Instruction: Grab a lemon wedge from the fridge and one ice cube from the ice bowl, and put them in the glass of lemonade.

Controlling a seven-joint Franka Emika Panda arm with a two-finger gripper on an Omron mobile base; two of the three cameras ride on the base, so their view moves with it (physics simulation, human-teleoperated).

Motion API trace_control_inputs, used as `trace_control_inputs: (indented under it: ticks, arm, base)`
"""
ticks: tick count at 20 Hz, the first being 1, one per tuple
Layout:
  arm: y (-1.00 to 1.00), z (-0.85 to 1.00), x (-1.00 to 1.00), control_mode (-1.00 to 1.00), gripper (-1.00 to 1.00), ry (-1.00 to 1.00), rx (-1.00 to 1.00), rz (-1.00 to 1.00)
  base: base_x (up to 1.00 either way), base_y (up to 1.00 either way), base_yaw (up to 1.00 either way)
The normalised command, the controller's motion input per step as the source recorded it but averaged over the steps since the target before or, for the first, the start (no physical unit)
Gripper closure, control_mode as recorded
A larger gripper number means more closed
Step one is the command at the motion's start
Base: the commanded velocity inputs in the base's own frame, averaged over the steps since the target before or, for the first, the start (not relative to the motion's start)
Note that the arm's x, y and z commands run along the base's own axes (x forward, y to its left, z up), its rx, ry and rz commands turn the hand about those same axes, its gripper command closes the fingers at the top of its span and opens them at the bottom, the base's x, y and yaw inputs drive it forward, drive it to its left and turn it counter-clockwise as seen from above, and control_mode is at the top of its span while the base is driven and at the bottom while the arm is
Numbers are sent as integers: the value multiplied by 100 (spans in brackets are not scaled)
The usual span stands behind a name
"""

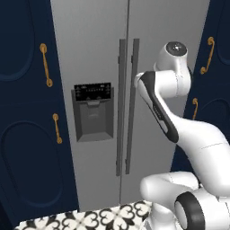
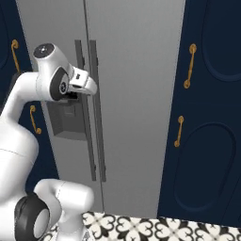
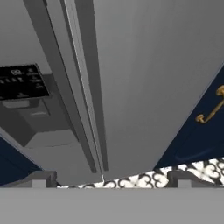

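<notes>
Gripper (image 3: 111,180): jaws spread wide, nothing between them, raised before the closed fridge (image 1: 101,54).

Item detail: fingertips (image 3: 41,179) point down along the seam between the two light-grey doors, apart from the paired vertical door handles (image 1: 127,108). Black dispenser panel (image 1: 93,92) sits in the left door, left of the arm. Navy cabinets (image 2: 212,117) with gold handles (image 2: 189,66) flank the fridge; patterned floor tiles (image 2: 136,228) lie below.

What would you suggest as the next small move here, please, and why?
Probably ease the open gripper forward onto the right door's handle: both doors of the fridge look closed, the fingertips are spread wide and short of the handles, and nothing is held.
</notes>
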Motion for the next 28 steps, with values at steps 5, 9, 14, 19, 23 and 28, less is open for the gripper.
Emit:
trace_control_inputs:
  ticks: [5,9,14,19,23,28]
  arm:
    - [0,-5,61,-100,-100,-4,6,-3]
    - [0,-56,50,-100,-100,-1,0,15]
    - [0,-57,47,-100,-100,-4,0,18]
    - [0,-2,29,-100,-100,-12,-1,4]
    - [0,10,50,-100,-100,0,-9,0]
    - [2,8,44,-100,-100,0,-11,-1]
  base:
    - [0,0,0]
    - [0,0,0]
    - [0,0,0]
    - [0,0,0]
    - [0,0,0]
    - [0,0,0]
